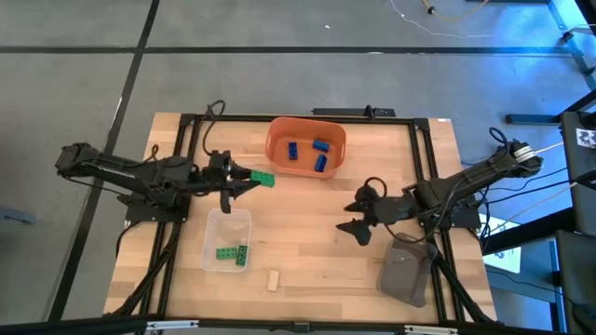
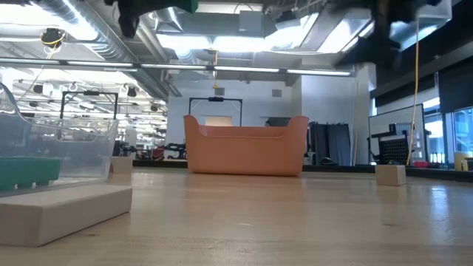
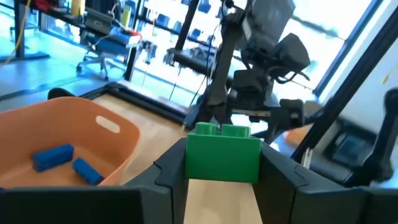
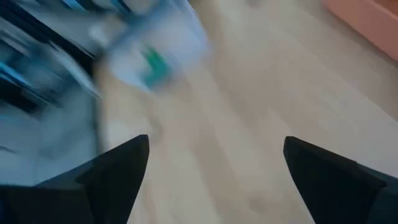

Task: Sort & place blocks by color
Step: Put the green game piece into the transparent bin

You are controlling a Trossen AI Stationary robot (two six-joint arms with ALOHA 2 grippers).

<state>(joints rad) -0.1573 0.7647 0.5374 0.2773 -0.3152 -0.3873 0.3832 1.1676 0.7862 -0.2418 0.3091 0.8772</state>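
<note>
My left gripper [image 3: 222,177] is clamped on a green block [image 3: 222,152], pinched between both fingers [image 3: 171,174] with its studs up and its long axis running along the fingers. In the high view it hangs above the table, between the orange bin [image 1: 276,147] and the clear tray [image 1: 210,221], which sits just toward the front edge and holds two more green blocks [image 1: 233,253] — so I judge the carry wants to go toward me, not toward the bin. Three blue blocks [image 1: 313,154] lie in the bin. My right gripper [image 1: 359,217] hangs wide open and empty by the grey tray [image 1: 406,275]; the tan block [image 1: 274,280] near the front edge lies between the arms. I can read no labels or writing.
</note>
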